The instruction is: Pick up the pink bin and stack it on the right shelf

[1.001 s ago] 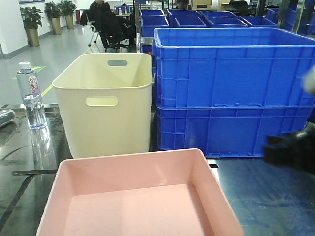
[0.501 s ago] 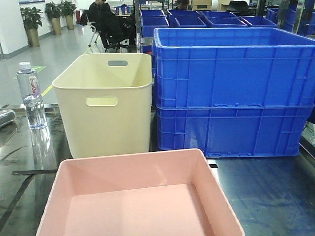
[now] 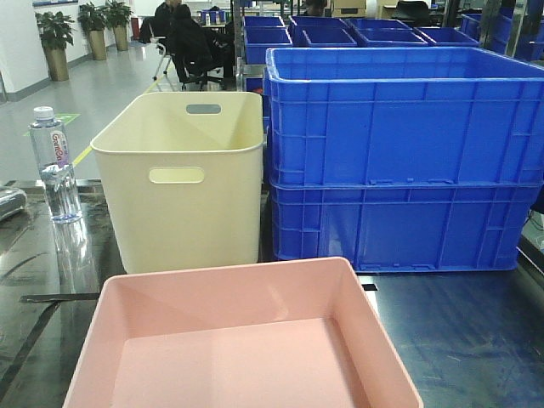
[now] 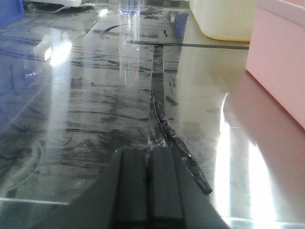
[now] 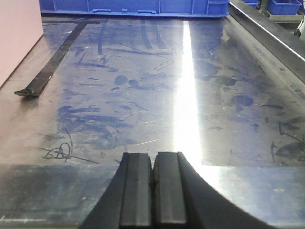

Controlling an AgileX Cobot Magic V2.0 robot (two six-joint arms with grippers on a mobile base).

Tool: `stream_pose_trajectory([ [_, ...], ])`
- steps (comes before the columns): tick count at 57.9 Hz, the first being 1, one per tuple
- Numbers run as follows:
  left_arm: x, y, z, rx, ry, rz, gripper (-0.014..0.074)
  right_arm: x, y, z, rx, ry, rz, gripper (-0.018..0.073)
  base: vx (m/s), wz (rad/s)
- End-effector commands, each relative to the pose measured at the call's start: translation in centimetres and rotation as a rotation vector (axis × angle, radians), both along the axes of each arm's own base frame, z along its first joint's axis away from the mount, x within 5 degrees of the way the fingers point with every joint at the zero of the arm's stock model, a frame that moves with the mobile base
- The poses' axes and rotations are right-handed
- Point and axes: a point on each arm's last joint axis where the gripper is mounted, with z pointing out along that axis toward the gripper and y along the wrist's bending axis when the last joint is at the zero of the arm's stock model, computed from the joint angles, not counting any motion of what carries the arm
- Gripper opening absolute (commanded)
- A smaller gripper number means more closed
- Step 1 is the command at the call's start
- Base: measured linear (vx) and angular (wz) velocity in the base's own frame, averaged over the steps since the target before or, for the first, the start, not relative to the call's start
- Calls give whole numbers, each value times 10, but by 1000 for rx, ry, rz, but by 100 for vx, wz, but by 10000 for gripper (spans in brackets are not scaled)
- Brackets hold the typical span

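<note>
The pink bin (image 3: 242, 340) sits empty on the dark steel shelf top (image 3: 459, 331), nearest the front camera. Its side wall shows at the right edge of the left wrist view (image 4: 281, 57) and at the left edge of the right wrist view (image 5: 16, 33). My left gripper (image 4: 148, 155) is shut and empty, low over the steel, left of the bin. My right gripper (image 5: 152, 157) is shut and empty, low over the steel, right of the bin. Neither gripper shows in the front view.
A tall cream bin (image 3: 183, 178) with handle slots stands behind the pink bin. Two stacked blue crates (image 3: 399, 161) stand at the back right. A water bottle (image 3: 55, 166) stands at the left. A black tape strip (image 4: 164, 114) lies on the steel.
Two seconds ago a dark arm showed at the front view's right edge; it has left that view. The bins have not moved.
</note>
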Motion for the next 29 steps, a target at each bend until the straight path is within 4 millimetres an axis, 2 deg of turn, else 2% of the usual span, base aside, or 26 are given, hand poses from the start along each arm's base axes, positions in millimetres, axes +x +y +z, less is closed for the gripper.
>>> stream_pose_trajectory([
  [1, 3, 0, 1, -2, -44, -5, -5, 2, 0, 6, -3, -73, -5, -8, 0, 0],
  [29, 3, 0, 1, -2, -44, -5, -5, 2, 0, 6, -3, -70, -5, -8, 0, 0],
])
